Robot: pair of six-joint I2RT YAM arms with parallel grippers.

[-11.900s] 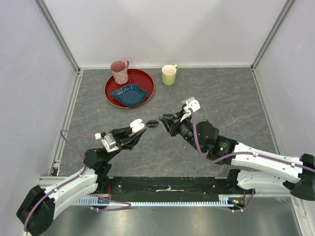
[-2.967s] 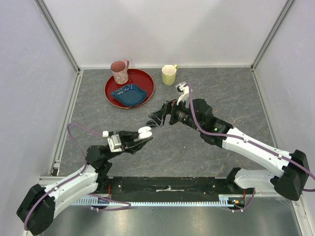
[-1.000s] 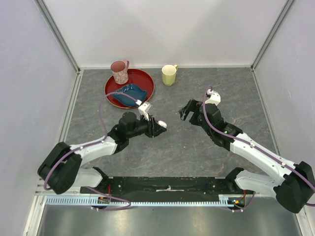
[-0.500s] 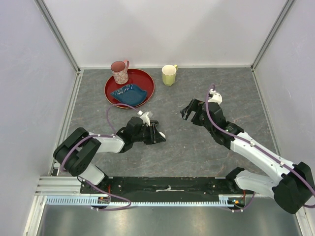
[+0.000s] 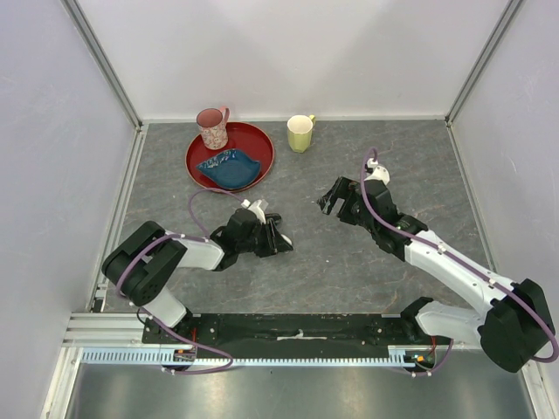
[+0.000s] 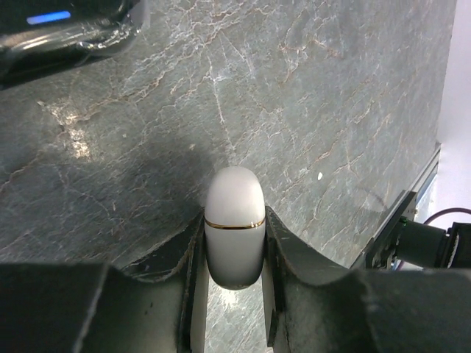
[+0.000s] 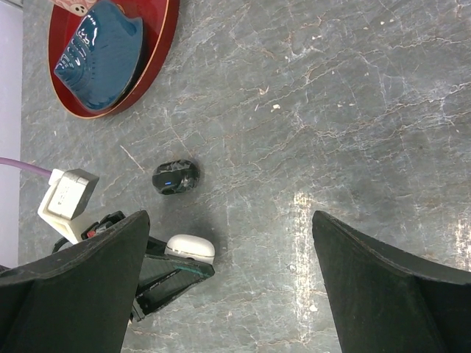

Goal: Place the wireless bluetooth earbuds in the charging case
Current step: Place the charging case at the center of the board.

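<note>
The charging case is a white glossy oval shell with a thin gold seam, and its lid is closed. My left gripper is shut on it, one finger on each side, low over the grey table. The right wrist view shows the same case poking out of the left fingers. My right gripper hangs open above the table to the right, holding nothing; in the top view it is well apart from the left gripper. The wireless bluetooth earbuds lie on the table just beyond the case.
The earbuds, a small black glossy oval object with a blue light, lie on the table just beyond the case. At the back left, a red tray holds a blue dish and a pink mug. A yellow mug stands beside it. Walls enclose the table.
My left arm has folded lower and drawn the held case a little toward the near edge. The right gripper has opened and moved lower and to the right.
</note>
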